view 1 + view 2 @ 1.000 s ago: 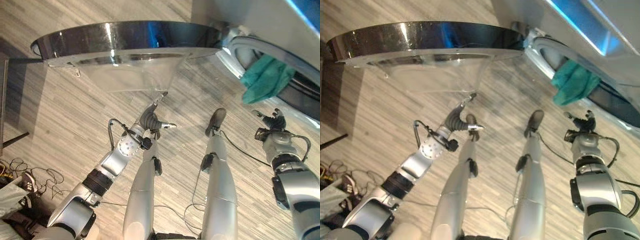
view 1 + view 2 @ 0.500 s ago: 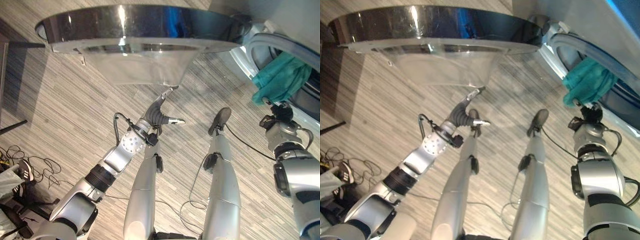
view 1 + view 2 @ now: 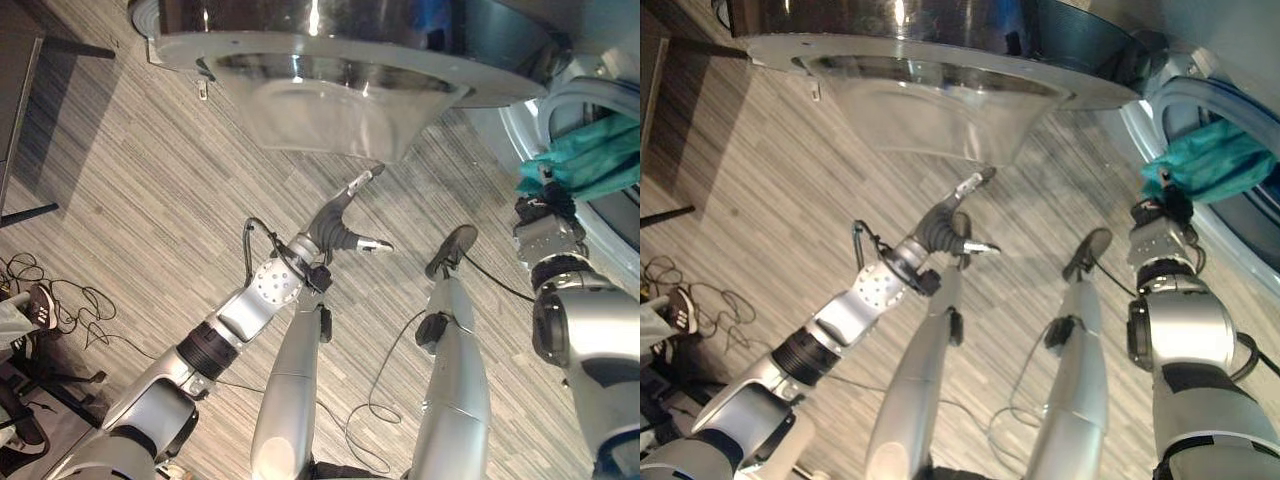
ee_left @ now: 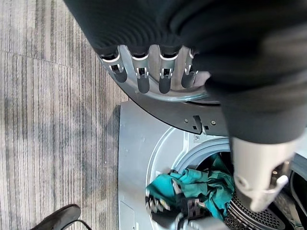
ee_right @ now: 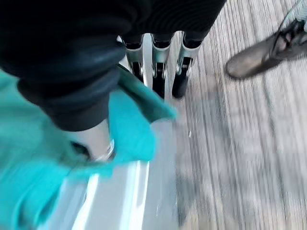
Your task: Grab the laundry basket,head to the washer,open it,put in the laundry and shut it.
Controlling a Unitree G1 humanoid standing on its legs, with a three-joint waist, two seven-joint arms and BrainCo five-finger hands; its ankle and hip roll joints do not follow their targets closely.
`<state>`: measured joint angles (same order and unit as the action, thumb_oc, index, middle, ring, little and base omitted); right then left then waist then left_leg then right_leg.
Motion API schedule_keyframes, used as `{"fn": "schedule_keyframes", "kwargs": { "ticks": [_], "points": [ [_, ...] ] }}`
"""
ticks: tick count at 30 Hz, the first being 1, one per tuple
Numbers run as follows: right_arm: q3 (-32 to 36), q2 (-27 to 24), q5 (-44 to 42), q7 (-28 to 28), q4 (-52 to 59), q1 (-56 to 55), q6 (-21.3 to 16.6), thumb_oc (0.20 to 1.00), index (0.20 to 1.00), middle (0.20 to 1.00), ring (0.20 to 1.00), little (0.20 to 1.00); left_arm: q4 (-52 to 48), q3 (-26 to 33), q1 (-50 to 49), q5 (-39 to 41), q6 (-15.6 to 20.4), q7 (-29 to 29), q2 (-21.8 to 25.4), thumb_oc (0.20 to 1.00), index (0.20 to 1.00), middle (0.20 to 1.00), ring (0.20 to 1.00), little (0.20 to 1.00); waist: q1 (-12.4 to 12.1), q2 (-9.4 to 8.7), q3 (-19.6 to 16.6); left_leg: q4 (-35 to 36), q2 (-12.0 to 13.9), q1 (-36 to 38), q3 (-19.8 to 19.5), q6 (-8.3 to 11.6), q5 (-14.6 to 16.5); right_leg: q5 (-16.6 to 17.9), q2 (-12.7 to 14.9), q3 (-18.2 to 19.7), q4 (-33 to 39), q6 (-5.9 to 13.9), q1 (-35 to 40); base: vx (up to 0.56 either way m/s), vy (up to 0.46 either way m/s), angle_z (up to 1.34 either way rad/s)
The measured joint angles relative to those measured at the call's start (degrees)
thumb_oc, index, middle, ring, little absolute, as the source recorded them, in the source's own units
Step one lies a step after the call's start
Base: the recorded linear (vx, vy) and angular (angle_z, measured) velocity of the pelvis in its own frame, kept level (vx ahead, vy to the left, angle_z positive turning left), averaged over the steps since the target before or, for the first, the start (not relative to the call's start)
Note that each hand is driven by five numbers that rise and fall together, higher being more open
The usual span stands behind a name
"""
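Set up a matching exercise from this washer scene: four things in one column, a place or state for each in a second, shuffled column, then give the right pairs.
Things:
1. teal laundry
2. washer door
3. left hand
4. right hand

Places or states:
A. swung wide open, its clear bowl bulging towards the robot
B. hanging out over the rim of the drum opening
C. fingers straight, reaching up just under the door's clear bowl
D. up against the cloth at the drum opening

Pairs: 1-B, 2-A, 3-C, 4-D

Right hand against teal laundry
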<state>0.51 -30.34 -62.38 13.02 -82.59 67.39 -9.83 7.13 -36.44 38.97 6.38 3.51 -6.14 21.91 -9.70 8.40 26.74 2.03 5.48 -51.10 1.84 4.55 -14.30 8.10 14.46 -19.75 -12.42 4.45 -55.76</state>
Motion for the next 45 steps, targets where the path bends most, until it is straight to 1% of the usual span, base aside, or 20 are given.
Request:
{"fn": "schedule_keyframes", "kwargs": {
  "ticks": [5, 10, 11, 13, 16, 17, 19, 22, 23, 24, 29, 32, 33, 39, 40, 41, 42, 43, 44, 45],
  "points": [
    [0.57, 0.83, -2.66, 0.65, 4.12, 0.06, -0.30, 0.200, 0.200, 0.200, 0.200, 0.200, 1.04, -0.15, -0.21, -0.08, -0.03, -0.01, 0.32, 1.000, 1.000, 1.000, 1.000, 1.000, 0.23, -0.02, 0.01, -0.41, -0.15, 0.18, -0.14, -0.01, -0.03, 0.16, 0.30, -0.29, -0.38, -0.08, 0.42, -0.03, 0.006, 0.03],
    [0.70, 1.09, -2.64, 2.25, 13.20, -5.86, 0.04, 0.200, 0.200, 0.200, 0.200, 0.200, 1.07, 2.96, -2.39, -0.80, -0.11, -0.69, 1.66, 1.000, 1.000, 1.000, 1.000, 1.000, 1.93, -0.38, 0.24, -0.74, -0.18, 1.41, -0.91, -0.68, 0.56, 0.06, 0.17, -0.95, 0.66, 0.09, 2.75, 0.02, -0.010, 0.03],
    [1.72, 1.10, -2.21, 3.17, 19.32, -8.94, -2.05, 0.200, 0.200, 0.200, 0.200, 0.200, 0.71, 4.35, -4.66, -0.80, -0.13, -1.39, 2.16, 1.000, 1.000, 1.000, 1.000, 1.000, 2.76, -0.56, 0.35, -0.82, -0.25, 1.67, -0.78, -1.01, 0.93, -0.20, 0.35, -0.91, 0.81, 0.42, 3.10, 0.02, -0.038, -0.01],
    [3.58, -3.02, -0.77, 4.56, 22.83, -8.99, -4.57, 0.200, 0.200, 0.200, 0.200, 0.200, 1.02, 4.10, -5.75, -0.77, -0.23, -1.63, 3.44, 1.000, 1.000, 1.000, 1.000, 1.000, 3.48, -1.08, 0.68, -0.93, -0.38, 2.23, -0.47, -0.70, 0.67, 0.18, 0.43, -0.83, 0.93, 0.23, 3.61, -0.01, -0.022, -0.01],
    [4.31, -19.09, 3.27, 8.37, 22.43, -1.90, -9.85, 0.200, 0.200, 0.200, 0.200, 0.200, 0.93, 1.85, -6.19, -0.47, -0.02, -1.57, 5.10, 1.000, 1.000, 1.000, 1.000, 1.000, 4.36, -1.18, 0.73, -0.76, -0.69, 2.49, -0.40, -0.83, 0.52, 0.52, 0.70, -0.85, 1.05, 0.39, 3.89, 0.04, 0.010, 0.02],
    [4.56, -18.48, 5.29, 9.35, 22.41, -1.93, -15.43, 0.200, 0.200, 0.200, 0.200, 0.200, 0.75, 1.80, -6.21, -0.43, 0.01, -1.58, 4.99, 1.000, 1.000, 1.000, 1.000, 1.000, 4.39, -1.18, 0.73, -0.70, -0.76, 2.50, -0.18, -0.83, 0.52, 0.64, 0.78, -0.77, 1.08, 0.39, 3.77, 0.00, 0.000, 0.00],
    [3.33, -18.36, 5.33, 10.73, 20.52, -0.77, -13.27, 0.200, 0.200, 0.200, 0.200, 0.200, 0.32, 1.54, -6.11, -0.20, 0.09, -1.52, 4.87, 1.000, 1.000, 1.000, 1.000, 1.000, 4.30, -1.18, 0.73, -0.39, -0.85, 2.71, 0.14, -0.88, 0.52, 1.12, 0.81, -0.50, 1.56, 0.48, 3.78, 0.02, 0.011, -0.05],
    [1.84, -18.34, 6.07, 11.90, 20.32, 0.35, -12.38, 0.200, 0.200, 0.200, 0.200, 0.200, 0.19, 1.79, -6.37, -0.13, 0.12, -1.45, 4.89, 1.000, 1.000, 1.000, 1.000, 1.000, 4.38, -1.18, 0.72, 0.30, -0.96, 3.07, 0.48, -1.09, 0.36, 1.52, 0.70, 0.02, 2.39, 0.57, 3.79, 0.02, -0.010, -0.06],
    [1.31, -17.86, 7.21, 12.16, 20.33, 1.27, -12.27, 0.485, 0.485, 0.485, 0.485, 0.485, 0.20, 1.88, -6.44, 0.07, 0.12, -1.21, 4.89, 1.000, 1.000, 1.000, 1.000, 1.000, 4.21, -1.17, 0.72, 0.35, -0.92, 3.00, 0.64, -1.09, 0.35, 1.83, 0.47, 0.18, 2.95, 0.59, 3.79, 0.03, -0.021, -0.07],
    [0.74, -17.48, 7.41, 12.33, 20.34, 1.63, -12.24, 1.000, 1.000, 1.000, 1.000, 1.000, 0.20, 1.87, -6.45, 0.22, 0.12, -1.17, 4.88, 1.000, 1.000, 1.000, 1.000, 1.000, 4.25, -1.17, 0.72, 0.35, -0.87, 3.00, 0.67, -1.09, 0.35, 1.85, 0.41, 0.19, 3.00, 0.57, 3.79, 0.02, -0.020, -0.06],
    [-6.53, -10.98, 8.89, 10.33, 17.85, 6.39, -9.26, 1.000, 1.000, 1.000, 1.000, 1.000, 1.00, 1.65, -6.01, 2.26, 0.21, -1.17, 3.92, 1.000, 1.000, 1.000, 1.000, 1.000, 3.93, -1.18, 0.71, 0.39, 0.00, 2.73, 0.60, -0.63, 0.05, 2.07, -0.65, 0.02, 3.33, 0.12, 3.61, 0.04, 0.000, -0.04],
    [-6.59, -4.18, 9.00, 7.87, 18.48, 6.09, -7.79, 1.000, 1.000, 1.000, 1.000, 1.000, 1.78, 1.66, -4.64, 2.38, 0.10, -1.48, 1.93, 1.000, 1.000, 1.000, 1.000, 1.000, 3.86, -1.18, 0.71, 0.24, 0.29, 2.58, 0.52, -0.61, 0.06, 1.86, -0.85, -0.06, 3.10, -0.01, 3.50, -0.04, -0.001, 0.00],
    [-3.68, -1.12, 8.28, 7.99, 20.22, 4.55, -10.00, 1.000, 1.000, 1.000, 1.000, 1.000, 2.47, 2.02, -3.98, 2.37, 0.09, -1.70, 0.23, 1.000, 1.000, 1.000, 1.000, 1.000, 4.03, -1.18, 0.71, 0.14, 0.25, 2.50, 0.44, -0.61, 0.09, 1.60, -0.63, -0.13, 2.65, -0.03, 3.40, 0.05, 0.023, 0.05],
    [-2.39, 0.20, 5.79, 6.47, 24.81, 0.25, -10.10, 1.000, 1.000, 1.000, 1.000, 1.000, 3.16, 2.52, -3.69, 2.16, 0.06, -2.50, 0.20, 1.000, 1.000, 1.000, 1.000, 1.000, 4.40, -1.20, 0.69, -0.02, 0.10, 3.02, 0.53, -0.48, 0.17, 1.45, -0.57, 0.05, 2.21, 0.03, 3.75, -0.03, 0.054, 0.00],
    [0.25, 1.67, 5.27, 5.81, 31.71, -4.83, -10.13, 1.000, 1.000, 1.000, 1.000, 1.000, 2.97, 3.59, -4.25, 1.71, -0.25, -2.39, 0.16, 1.000, 1.000, 1.000, 1.000, 1.000, 5.13, -1.67, 0.83, -0.69, 0.29, 3.40, 0.63, -0.27, 0.45, 1.48, -0.56, -0.11, 2.03, -0.09, 4.36, 0.07, 0.077, -0.05],
    [4.03, 4.84, 6.08, 3.86, 41.48, -13.25, -10.88, 1.000, 1.000, 1.000, 1.000, 1.000, 2.83, 4.79, -5.84, 0.64, -0.38, -1.56, 1.02, 1.000, 1.000, 1.000, 1.000, 1.000, 5.17, -2.94, 2.39, -0.86, 0.59, 5.78, 1.03, -0.38, 1.14, 1.37, -0.39, -0.10, 2.12, -0.23, 6.71, 0.00, 0.057, -0.09],
    [2.54, 6.14, 7.51, 2.47, 43.78, -19.04, -10.94, 1.000, 1.000, 1.000, 1.000, 1.000, 3.26, 5.03, -7.27, -0.14, -0.86, -1.43, 1.81, 1.000, 1.000, 1.000, 1.000, 1.000, 5.85, -3.68, 2.96, -0.78, 0.74, 8.42, 1.41, -0.38, 1.65, 1.27, -0.45, -0.06, 2.49, -0.37, 9.37, 0.01, 0.070, -0.06],
    [-1.90, 6.24, 10.35, 1.38, 42.59, -27.72, -9.43, 1.000, 1.000, 1.000, 1.000, 1.000, 3.76, 4.87, -10.44, -0.74, -0.86, -0.56, 2.67, 1.000, 1.000, 1.000, 1.000, 1.000, 7.54, -4.27, 2.38, -0.44, 0.46, 12.39, 1.28, -0.33, 2.22, 1.05, -0.78, 0.02, 3.52, -0.09, 13.63, 0.02, 0.044, -0.09],
    [-5.61, 6.16, 14.88, -0.23, 42.89, -37.31, -8.27, 1.000, 1.000, 1.000, 1.000, 1.000, 4.36, 5.72, -15.10, -1.01, -0.21, 0.35, 2.77, 1.000, 1.000, 1.000, 1.000, 1.000, 7.84, -5.27, -0.98, -0.62, 0.30, 14.09, 2.14, -0.67, 3.57, 0.38, -0.35, 0.56, 3.56, 0.40, 14.97, 0.14, 0.090, -0.04],
    [-8.96, 6.47, 18.50, -1.38, 43.25, -46.24, -6.28, 1.000, 1.000, 1.000, 1.000, 1.000, 4.84, 6.69, -20.43, -2.04, -0.44, 0.61, 3.35, 1.000, 1.000, 1.000, 1.000, 1.000, 9.72, -5.87, -4.73, -1.09, 0.00, 15.24, 2.02, -0.75, 4.82, -0.87, -0.36, 0.78, 3.82, 1.14, 16.44, 0.12, 0.076, -0.09]
  ]
}}
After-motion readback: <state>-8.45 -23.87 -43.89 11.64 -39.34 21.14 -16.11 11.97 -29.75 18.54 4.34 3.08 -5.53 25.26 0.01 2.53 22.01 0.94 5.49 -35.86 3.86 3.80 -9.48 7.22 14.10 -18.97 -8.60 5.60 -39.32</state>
